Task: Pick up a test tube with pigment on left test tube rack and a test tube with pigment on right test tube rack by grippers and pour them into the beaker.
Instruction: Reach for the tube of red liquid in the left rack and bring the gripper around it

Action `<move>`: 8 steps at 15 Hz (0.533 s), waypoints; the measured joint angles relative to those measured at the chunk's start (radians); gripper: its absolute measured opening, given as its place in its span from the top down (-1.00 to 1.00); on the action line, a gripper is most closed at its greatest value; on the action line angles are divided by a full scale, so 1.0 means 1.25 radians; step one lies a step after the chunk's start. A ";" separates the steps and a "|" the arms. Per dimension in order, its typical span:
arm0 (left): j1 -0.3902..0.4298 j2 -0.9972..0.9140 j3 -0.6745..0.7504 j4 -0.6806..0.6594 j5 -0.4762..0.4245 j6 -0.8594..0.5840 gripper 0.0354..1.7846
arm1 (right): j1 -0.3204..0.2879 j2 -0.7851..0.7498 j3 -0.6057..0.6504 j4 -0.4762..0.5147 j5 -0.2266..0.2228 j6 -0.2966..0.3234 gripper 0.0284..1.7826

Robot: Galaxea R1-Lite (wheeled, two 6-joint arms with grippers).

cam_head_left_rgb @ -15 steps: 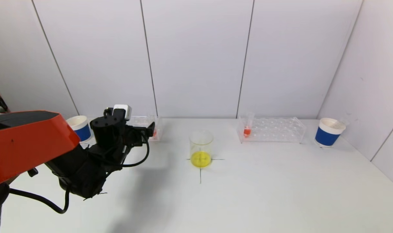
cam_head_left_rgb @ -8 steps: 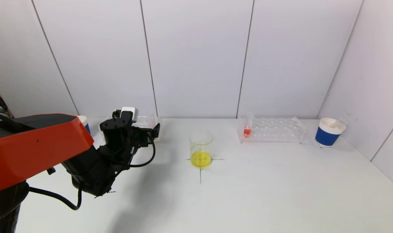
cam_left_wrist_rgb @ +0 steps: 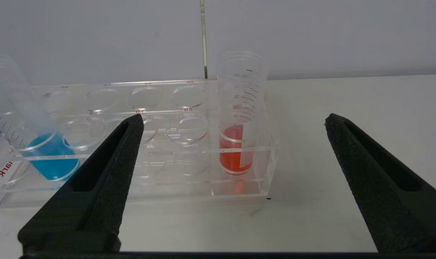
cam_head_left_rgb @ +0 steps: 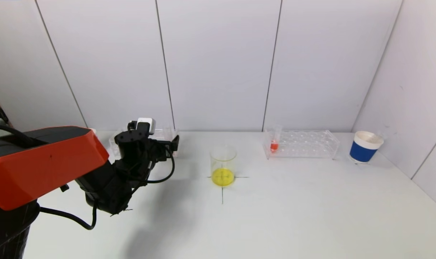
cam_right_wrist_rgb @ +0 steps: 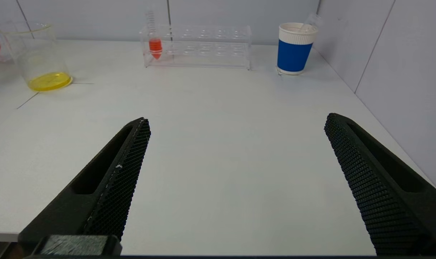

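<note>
Ribbed clear tube (cam_left_wrist_rgb: 241,108) (red liquid)

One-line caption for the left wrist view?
Open left gripper faces the red-liquid tube in the clear rack.

L arm's gripper (cam_head_left_rgb: 171,143) at left rack (cam_head_left_rgb: 160,135); beaker (cam_head_left_rgb: 223,165) w/ yellow liquid centre; red tube (cam_head_left_rgb: 275,138) in right rack (cam_head_left_rgb: 304,144); blue cup (cam_head_left_rgb: 365,146) far right.

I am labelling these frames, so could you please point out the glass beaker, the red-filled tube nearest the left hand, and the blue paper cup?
glass beaker with yellow liquid (cam_head_left_rgb: 223,163), head view, clear wall.
red-filled plastic test tube (cam_left_wrist_rgb: 236,149), left wrist view, red liquid.
blue paper cup (cam_right_wrist_rgb: 293,50), right wrist view, blue sleeve.
</note>
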 joint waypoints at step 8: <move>0.001 0.031 -0.069 -0.001 0.003 0.007 -0.98 | 0.000 0.000 0.000 0.000 0.000 0.000 -0.98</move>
